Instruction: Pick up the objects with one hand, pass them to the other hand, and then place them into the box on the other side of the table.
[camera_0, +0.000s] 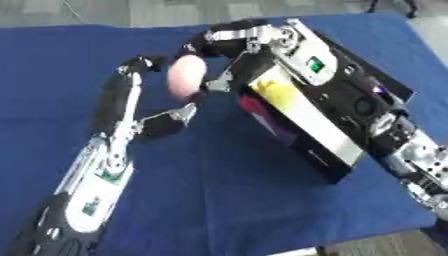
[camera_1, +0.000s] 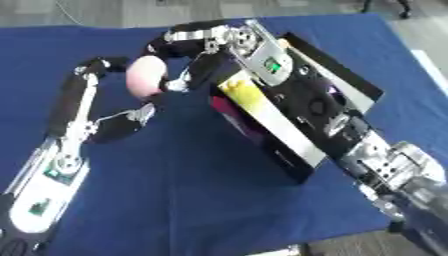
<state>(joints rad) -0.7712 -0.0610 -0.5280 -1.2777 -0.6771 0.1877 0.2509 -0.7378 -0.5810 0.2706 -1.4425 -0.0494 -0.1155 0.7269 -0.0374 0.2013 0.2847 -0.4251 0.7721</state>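
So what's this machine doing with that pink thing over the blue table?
The robot is holding a pale pink rounded object in the air between its two hands, above the blue cloth-covered table. The left hand has fingers on the object's left and lower sides, while the right hand curls over it from above. It looks like a hand-over. Beside them sits an open black box with something yellow inside.
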